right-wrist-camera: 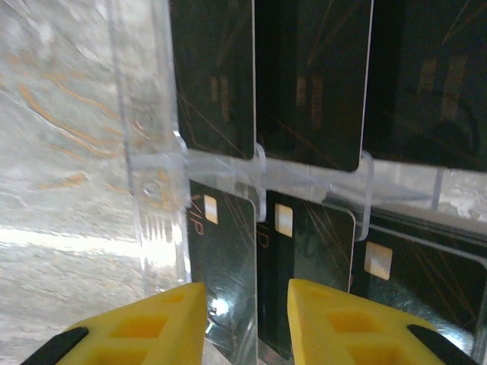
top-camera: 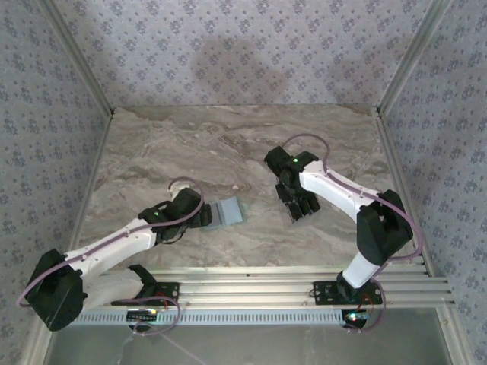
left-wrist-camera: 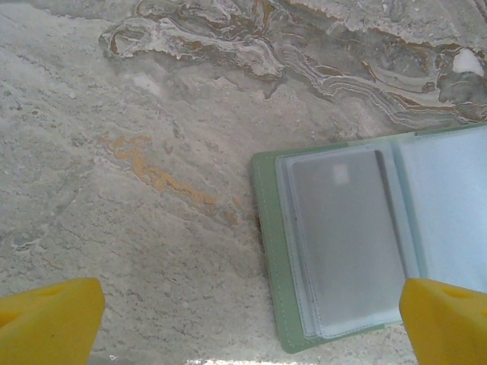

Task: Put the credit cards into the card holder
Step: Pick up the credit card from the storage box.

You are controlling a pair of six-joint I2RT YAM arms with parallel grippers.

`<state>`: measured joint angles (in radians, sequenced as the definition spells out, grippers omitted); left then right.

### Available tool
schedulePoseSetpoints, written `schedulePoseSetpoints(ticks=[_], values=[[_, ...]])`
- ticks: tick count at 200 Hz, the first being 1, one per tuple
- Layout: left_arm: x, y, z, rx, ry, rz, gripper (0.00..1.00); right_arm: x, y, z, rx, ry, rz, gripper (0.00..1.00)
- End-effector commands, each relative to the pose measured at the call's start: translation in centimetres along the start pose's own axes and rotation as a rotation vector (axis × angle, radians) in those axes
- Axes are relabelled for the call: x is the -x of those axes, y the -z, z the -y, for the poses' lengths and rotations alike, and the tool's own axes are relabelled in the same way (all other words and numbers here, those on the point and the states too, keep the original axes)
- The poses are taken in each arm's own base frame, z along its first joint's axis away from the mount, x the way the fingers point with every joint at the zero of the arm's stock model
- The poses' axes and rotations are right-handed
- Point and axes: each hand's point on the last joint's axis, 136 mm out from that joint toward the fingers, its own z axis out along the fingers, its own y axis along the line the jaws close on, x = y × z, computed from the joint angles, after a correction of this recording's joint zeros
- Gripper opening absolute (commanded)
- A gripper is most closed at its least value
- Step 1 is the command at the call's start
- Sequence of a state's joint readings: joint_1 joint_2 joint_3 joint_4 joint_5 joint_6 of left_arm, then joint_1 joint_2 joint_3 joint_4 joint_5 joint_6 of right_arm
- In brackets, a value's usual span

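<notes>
- Grip first: the right gripper (right-wrist-camera: 247,308) hangs over a clear plastic rack (right-wrist-camera: 152,152). Its yellow fingers are drawn close with a gap left between them, over the join between the VIP card (right-wrist-camera: 224,258) and its neighbour. Whether the pads touch it, I cannot tell.
- As I read it, the step is drawing that one card out. It should go best with the fingers centred on the card's end, clear of the rack's tab and of the neighbouring card just beside them. A straight pull along the slot should then keep the thin card from bending or dragging the rack.
- The left gripper (left-wrist-camera: 247,323) is spread wide with nothing between its fingers, over the marble table (left-wrist-camera: 152,114). The card holder (left-wrist-camera: 335,251) lies just ahead of its fingertips, off to one side.
- The credit cards (right-wrist-camera: 312,84) stand beyond the right fingertips in two rows. They are glossy black with pale edges and faint gold lines, and the nearer row shows pale chip squares.
- The card holder is sage green and lies flat and open, with clear sleeves over a grey insert. The left sleeve holds a card.
</notes>
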<state>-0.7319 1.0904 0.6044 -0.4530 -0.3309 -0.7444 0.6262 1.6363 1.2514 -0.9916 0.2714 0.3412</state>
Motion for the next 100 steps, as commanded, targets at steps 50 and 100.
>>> schedulePoseSetpoints(ticks=[50,100], values=[[0.1,-0.2,0.1,0.001,-0.013,-0.021,1.00,-1.5,-1.0,0.0,-0.005,0.005,-0.038,0.31],[0.0,-0.3,0.1,0.001,-0.015,-0.024,1.00,-2.6,-1.9,-0.2,-0.001,0.014,-0.071,0.25]])
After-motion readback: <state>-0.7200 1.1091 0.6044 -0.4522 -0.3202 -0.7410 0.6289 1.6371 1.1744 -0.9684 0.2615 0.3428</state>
